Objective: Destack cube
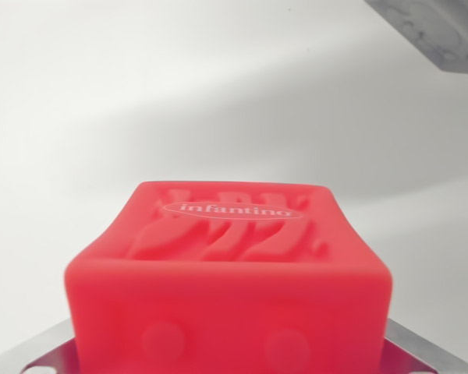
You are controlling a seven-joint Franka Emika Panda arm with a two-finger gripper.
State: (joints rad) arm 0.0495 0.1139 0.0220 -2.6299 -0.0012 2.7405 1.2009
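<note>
At the bottom centre of the wrist view, the red cube [228,284] fills the frame, its "infantino" face turned up, sitting directly between the metal fingers [421,352] (only their edges peek out either side). They look closed on it, though actual contact is hidden. The white counter [101,101] lies beyond it.

Red cube [228,273] fills lower centre of wrist view, blocking the way straight ahead. White surface [101,117] open on wrist view's left, right & beyond cube. 1 grey block [433,31] intrudes at top-right corner, well apart from cube. Metal gripper fingers [417,347] flank cube at bottom edge, no gap visible.
</note>
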